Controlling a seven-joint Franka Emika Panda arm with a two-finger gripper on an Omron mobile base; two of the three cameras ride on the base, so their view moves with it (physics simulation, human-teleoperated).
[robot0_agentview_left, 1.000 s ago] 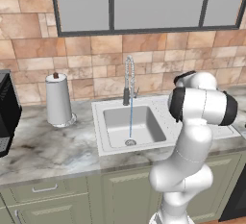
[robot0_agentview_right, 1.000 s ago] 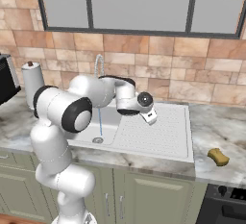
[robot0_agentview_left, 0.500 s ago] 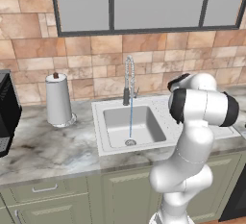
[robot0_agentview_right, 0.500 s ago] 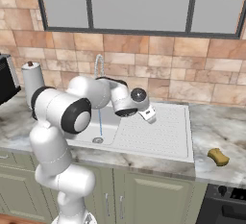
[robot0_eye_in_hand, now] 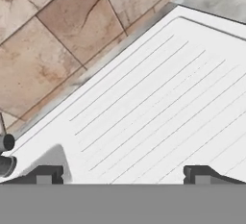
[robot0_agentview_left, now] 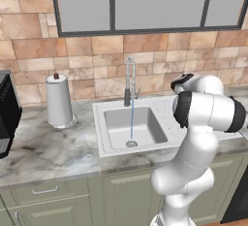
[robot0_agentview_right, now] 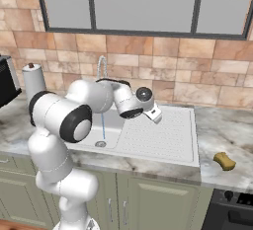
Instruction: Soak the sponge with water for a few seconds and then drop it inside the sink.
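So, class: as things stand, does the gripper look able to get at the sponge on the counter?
Probably yes: the open gripper hangs over the drainboard, and nothing stands between it and the sponge lying apart on the counter.

counter (robot0_agentview_right: 225,130) — grey marble | sink (robot0_agentview_right: 163,140) set in | sponge (robot0_agentview_right: 225,161) (right end) | paper towel roll (robot0_agentview_left: 59,100) — left

water (robot0_agentview_left: 131,121) streaming into sink (robot0_agentview_left: 110,143), paper towel roll (robot0_agentview_left: 58,100)
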